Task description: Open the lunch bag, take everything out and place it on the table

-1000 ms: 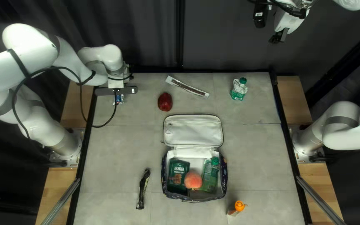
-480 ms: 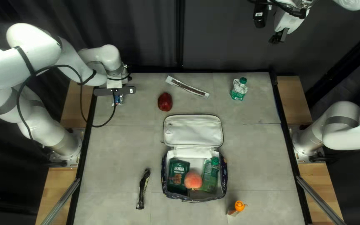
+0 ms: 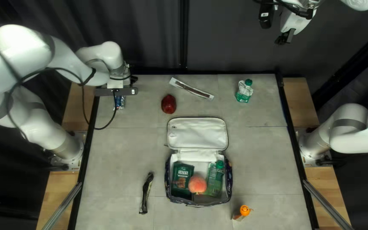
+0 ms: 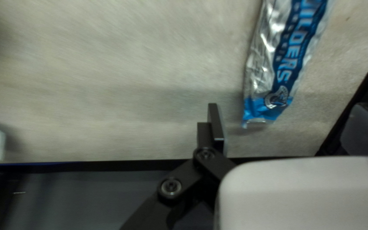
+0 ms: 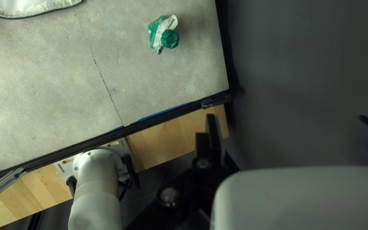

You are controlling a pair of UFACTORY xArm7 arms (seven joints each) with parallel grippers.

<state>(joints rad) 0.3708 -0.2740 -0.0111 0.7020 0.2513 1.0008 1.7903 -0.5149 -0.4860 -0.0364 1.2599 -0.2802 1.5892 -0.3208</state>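
Three things sit in the open lunch bag (image 3: 197, 202) in the top left view: a green box (image 3: 181, 179), a peach (image 3: 197, 184) and a green pouch (image 3: 215, 179). The bag stands near the front edge of the worktop (image 3: 123, 153). Its lid (image 3: 197, 134) is flipped back flat with the white lining up, and its outer wall is dark and patterned. Around it on the worktop lie a red fruit (image 3: 168, 104), a long stick (image 3: 191, 88) in clear wrap, a green-capped pouch (image 3: 244, 91), a dark wrapper (image 3: 146, 192) and an orange-capped pouch (image 3: 242, 212). The left claw (image 3: 118, 99) hangs near the far left corner, over a blue bar (image 3: 119, 103). The right claw (image 3: 283, 38) is raised high against the curtain (image 3: 222, 38).

In the left wrist view the claw's jaws stand spread. The blue and silver bar lies loose on the worktop, just beside one finger (image 4: 215, 121).

In the right wrist view the claw is spread, high over the worktop's corner. The green-capped pouch lies below, and a strip of the bag's white lid shows beyond it.
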